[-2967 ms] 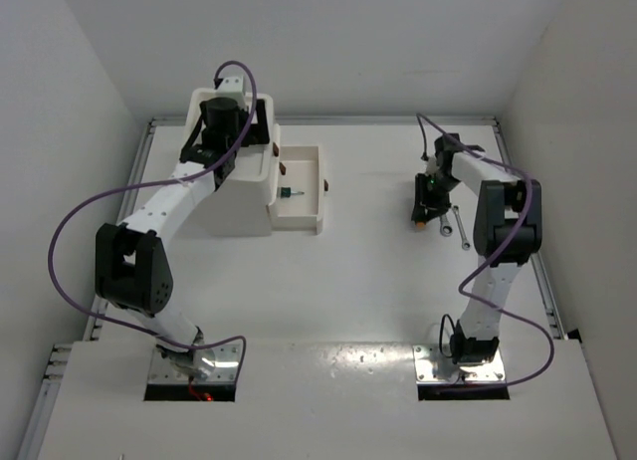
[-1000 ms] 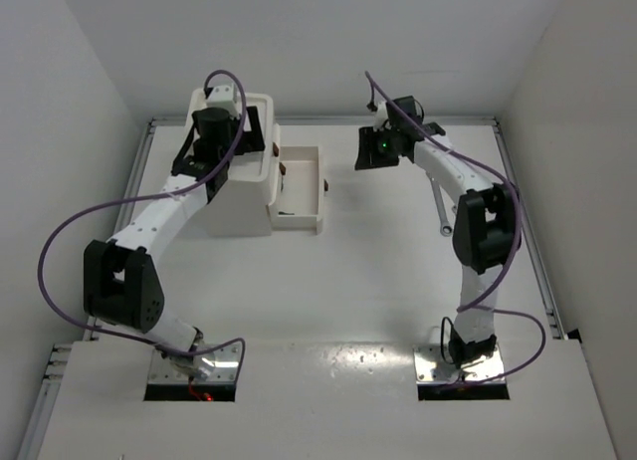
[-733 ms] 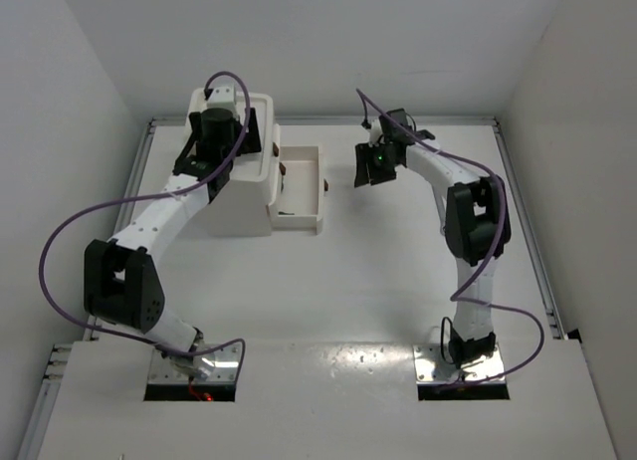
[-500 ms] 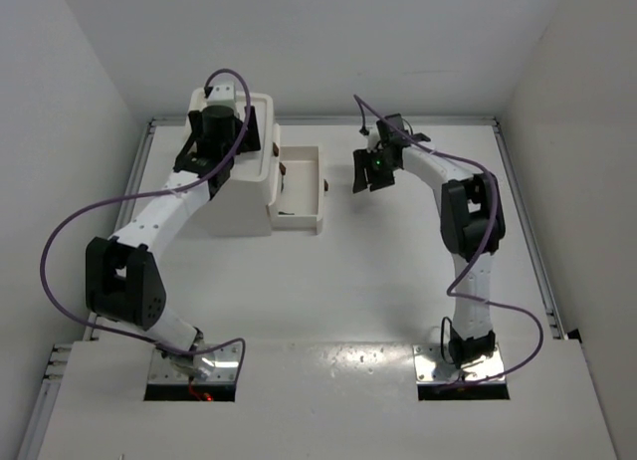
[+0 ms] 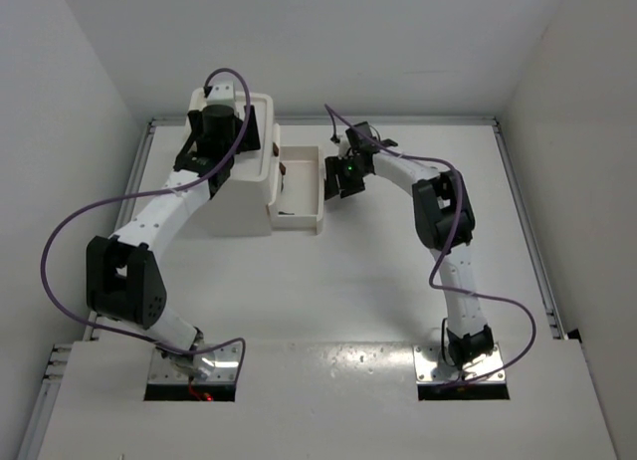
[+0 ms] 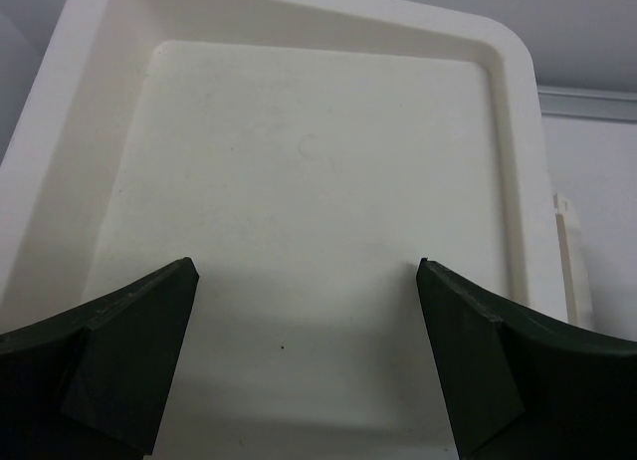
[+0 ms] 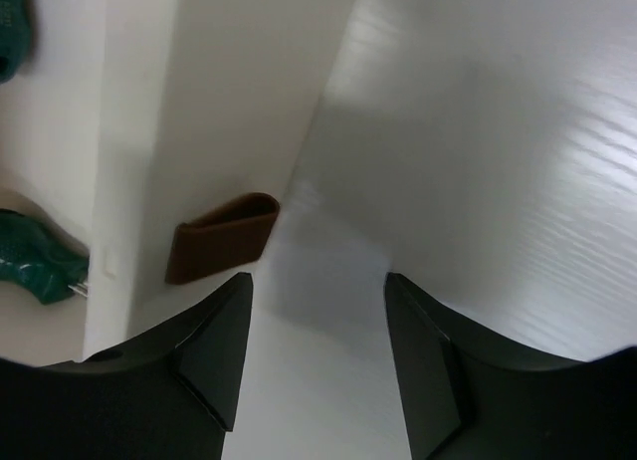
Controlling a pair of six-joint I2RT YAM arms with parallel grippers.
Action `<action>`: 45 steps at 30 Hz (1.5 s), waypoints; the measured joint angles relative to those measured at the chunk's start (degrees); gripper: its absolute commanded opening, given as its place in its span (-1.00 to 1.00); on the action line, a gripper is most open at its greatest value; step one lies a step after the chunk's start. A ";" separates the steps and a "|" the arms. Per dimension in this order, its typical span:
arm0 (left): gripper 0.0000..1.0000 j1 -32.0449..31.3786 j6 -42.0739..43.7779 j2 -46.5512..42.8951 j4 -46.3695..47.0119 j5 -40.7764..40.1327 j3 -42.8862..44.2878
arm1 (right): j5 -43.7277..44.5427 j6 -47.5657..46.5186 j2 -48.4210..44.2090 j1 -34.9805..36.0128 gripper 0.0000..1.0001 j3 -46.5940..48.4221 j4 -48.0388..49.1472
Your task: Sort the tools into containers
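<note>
Right wrist: R gripper [image 7: 317,291] wide, empty, by drawer knob [image 7: 224,238], L gripper [image 6: 309,281] wide over top tray [image 6: 513,131]

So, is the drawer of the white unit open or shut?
Open: the drawer sticks out of the white unit, and the right wrist view shows green handles inside it.
</note>
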 measured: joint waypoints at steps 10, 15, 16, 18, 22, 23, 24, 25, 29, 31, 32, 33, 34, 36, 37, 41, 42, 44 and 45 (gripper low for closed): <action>1.00 -0.02 -0.07 0.00 0.72 0.04 -0.46 | -2.23 4.15 4.46 1.36 0.13 5.68 1.73; 1.00 -0.07 -0.11 0.00 0.74 0.04 -0.48 | -5.31 5.81 5.44 1.60 0.13 6.54 2.86; 1.00 -0.07 -0.13 0.00 0.74 0.04 -0.48 | -6.32 6.23 5.79 1.77 0.13 6.82 3.39; 1.00 -0.07 -0.13 0.00 0.76 0.04 -0.50 | -8.48 7.08 6.23 2.21 0.13 6.91 4.50; 1.00 -0.07 -0.11 -0.04 1.42 0.04 -0.92 | -12.81 8.81 7.23 3.67 0.13 6.95 6.43; 1.00 -0.07 -0.09 -0.07 1.62 0.04 -1.05 | -13.77 9.20 7.50 4.00 0.13 6.99 6.93; 1.00 -0.07 -0.07 -0.07 1.86 0.02 -1.18 | -14.56 9.70 7.80 4.31 0.13 7.26 7.34; 1.00 -0.07 -0.04 -0.13 2.05 0.07 -1.33 | -15.21 10.03 8.26 4.55 0.16 7.72 7.69; 1.00 -0.07 0.02 -0.33 2.36 0.22 -1.62 | -17.33 11.69 10.14 5.25 0.19 10.08 9.09; 1.00 -0.07 0.04 -0.33 2.40 0.24 -1.64 | -17.68 12.33 10.97 5.55 0.25 11.23 9.64; 1.00 -0.07 0.04 -0.35 2.40 0.26 -1.64 | -18.05 12.68 11.30 5.66 0.25 11.69 9.81; 1.00 -0.07 0.04 -0.35 2.43 0.26 -1.64 | -18.18 12.94 11.45 5.81 0.28 11.89 10.19; 1.00 -0.07 0.04 -0.35 2.45 0.26 -1.66 | -18.21 13.09 11.47 5.92 0.32 11.93 10.43; 1.00 -0.07 0.04 -0.37 2.45 0.37 -1.68 | -18.43 13.29 11.52 6.19 0.35 12.11 10.64; 1.00 -0.07 0.07 -0.37 2.45 0.42 -1.68 | -18.51 13.38 11.54 6.32 0.39 12.22 10.75; 1.00 -0.07 0.09 -0.37 2.45 0.46 -1.68 | -19.89 14.32 12.35 6.78 0.44 12.79 11.96; 1.00 -0.07 0.09 -0.39 2.45 0.46 -1.70 | -20.13 14.49 12.61 6.84 0.44 13.11 12.17; 1.00 -0.07 0.09 -0.39 2.47 0.52 -1.73 | -20.90 14.91 13.29 7.06 0.44 13.88 12.74; 1.00 -0.07 0.11 -0.39 2.47 0.55 -1.73 | -21.14 15.08 13.40 7.15 0.44 13.97 13.00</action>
